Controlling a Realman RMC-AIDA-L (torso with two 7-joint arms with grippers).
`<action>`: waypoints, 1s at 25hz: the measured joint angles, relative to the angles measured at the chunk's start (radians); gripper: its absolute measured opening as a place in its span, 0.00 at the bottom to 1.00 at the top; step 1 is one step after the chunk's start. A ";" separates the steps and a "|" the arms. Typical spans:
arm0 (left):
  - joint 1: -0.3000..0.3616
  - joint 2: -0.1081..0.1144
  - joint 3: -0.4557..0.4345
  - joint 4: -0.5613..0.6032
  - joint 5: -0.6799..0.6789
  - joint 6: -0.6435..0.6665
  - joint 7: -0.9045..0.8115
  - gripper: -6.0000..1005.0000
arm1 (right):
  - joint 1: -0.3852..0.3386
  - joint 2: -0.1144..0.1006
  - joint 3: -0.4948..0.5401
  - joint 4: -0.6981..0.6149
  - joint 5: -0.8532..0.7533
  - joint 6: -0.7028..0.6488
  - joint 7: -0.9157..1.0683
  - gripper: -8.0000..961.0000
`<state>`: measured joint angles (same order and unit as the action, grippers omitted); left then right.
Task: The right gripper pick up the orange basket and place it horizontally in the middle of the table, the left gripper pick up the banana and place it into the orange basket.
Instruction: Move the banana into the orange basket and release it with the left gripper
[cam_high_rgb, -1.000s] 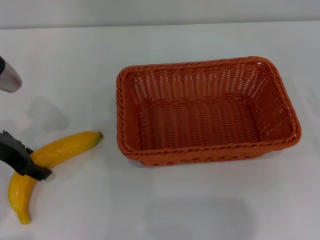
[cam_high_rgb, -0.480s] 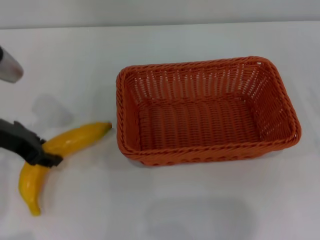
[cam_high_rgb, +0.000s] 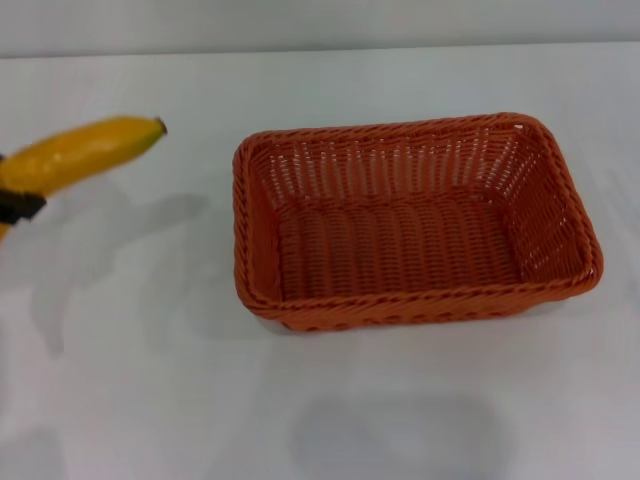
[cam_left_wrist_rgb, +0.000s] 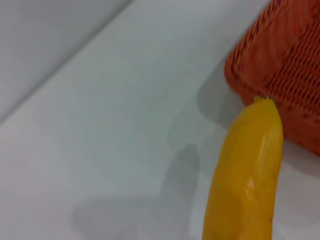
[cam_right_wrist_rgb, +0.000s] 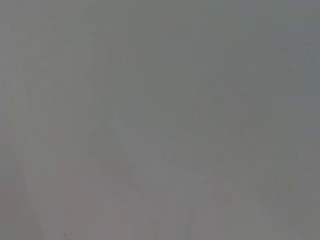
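Beyond the far edge of the white surface runs a plain pale grey wall (cam_high_rgb: 320, 25), evenly lit.

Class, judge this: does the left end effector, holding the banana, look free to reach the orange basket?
Probably yes: the left end effector holds the banana lifted, and only bare table separates it from the empty orange basket.

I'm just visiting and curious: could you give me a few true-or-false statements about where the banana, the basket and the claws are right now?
1. The banana is lifted off the table. True.
2. The banana lies inside the orange basket. False: the basket is empty.
3. The left claw holds the banana at the head view's left edge. True.
4. The basket is tipped on its side. False: it sits upright, opening upward.
5. The right claw grips the basket. False: no claw touches it.
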<state>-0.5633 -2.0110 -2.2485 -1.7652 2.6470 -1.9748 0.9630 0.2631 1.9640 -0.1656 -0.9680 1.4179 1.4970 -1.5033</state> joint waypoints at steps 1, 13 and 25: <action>-0.020 0.005 -0.007 -0.001 -0.001 -0.017 0.000 0.51 | 0.000 0.000 0.000 0.000 0.000 0.000 0.000 0.68; -0.393 -0.002 0.092 0.335 -0.051 0.012 0.035 0.51 | 0.032 -0.007 -0.009 -0.001 0.001 0.005 -0.010 0.68; -0.513 -0.071 0.369 0.599 -0.164 0.360 0.009 0.51 | 0.046 -0.006 -0.009 0.001 0.001 0.009 -0.011 0.68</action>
<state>-1.0758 -2.0816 -1.8791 -1.1666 2.4832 -1.6148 0.9720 0.3094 1.9580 -0.1746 -0.9666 1.4190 1.5062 -1.5146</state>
